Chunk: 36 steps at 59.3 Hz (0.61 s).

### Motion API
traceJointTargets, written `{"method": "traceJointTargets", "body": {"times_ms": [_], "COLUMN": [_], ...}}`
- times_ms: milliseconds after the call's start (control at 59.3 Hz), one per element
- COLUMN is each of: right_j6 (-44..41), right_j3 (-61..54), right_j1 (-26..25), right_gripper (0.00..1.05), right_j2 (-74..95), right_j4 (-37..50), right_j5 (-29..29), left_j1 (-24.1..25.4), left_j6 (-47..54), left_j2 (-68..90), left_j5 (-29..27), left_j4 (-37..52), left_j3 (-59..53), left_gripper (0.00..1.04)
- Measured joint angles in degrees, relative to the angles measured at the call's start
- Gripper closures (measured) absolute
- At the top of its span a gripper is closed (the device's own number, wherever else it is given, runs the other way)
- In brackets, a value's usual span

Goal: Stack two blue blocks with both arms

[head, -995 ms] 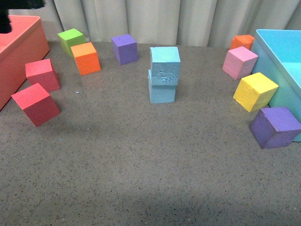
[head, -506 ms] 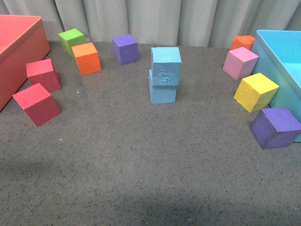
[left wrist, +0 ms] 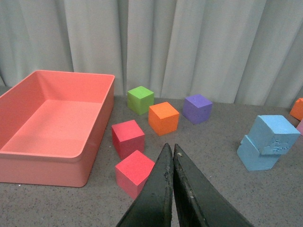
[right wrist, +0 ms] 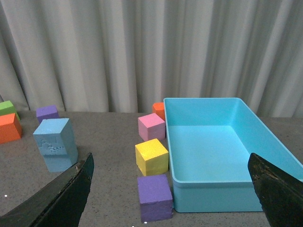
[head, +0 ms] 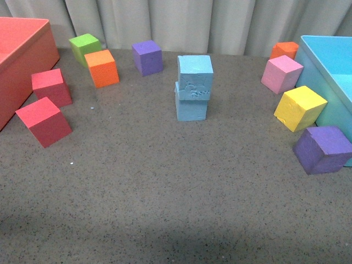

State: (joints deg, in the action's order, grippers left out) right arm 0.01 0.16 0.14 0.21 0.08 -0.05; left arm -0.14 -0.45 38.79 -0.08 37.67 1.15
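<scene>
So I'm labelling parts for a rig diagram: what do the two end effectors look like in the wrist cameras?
Both are matte black. The left end effector shows two long flat fingers tapering to thin tips, their inner edges scuffed pale. The right end effector shows two broad dark fingers with a slightly textured surface. No cables, markings or arm links show in any view.

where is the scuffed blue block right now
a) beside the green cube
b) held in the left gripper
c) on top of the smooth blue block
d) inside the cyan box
c) The scuffed blue block sits on top of the smooth blue block mid-table, turned slightly off square; no gripper touches it.
</scene>
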Motion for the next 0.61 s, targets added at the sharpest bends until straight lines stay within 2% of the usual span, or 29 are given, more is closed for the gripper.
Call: {"method": "traceJointTargets", "body": {"times_ms": [607], "right_j6": [0.0], "right_j3": [0.0], "right_j1": [0.0], "right_gripper": [0.1], "right_j2": [0.0], "right_j4": [0.0], "right_j5": [0.0], "left_j1": [0.0], "left_j6": [0.0], "left_j2": [-21.53], "left_j5": [0.04], "left_j4": [-20.2], "left_j3": [-0.07], "left_gripper": [1.01]}}
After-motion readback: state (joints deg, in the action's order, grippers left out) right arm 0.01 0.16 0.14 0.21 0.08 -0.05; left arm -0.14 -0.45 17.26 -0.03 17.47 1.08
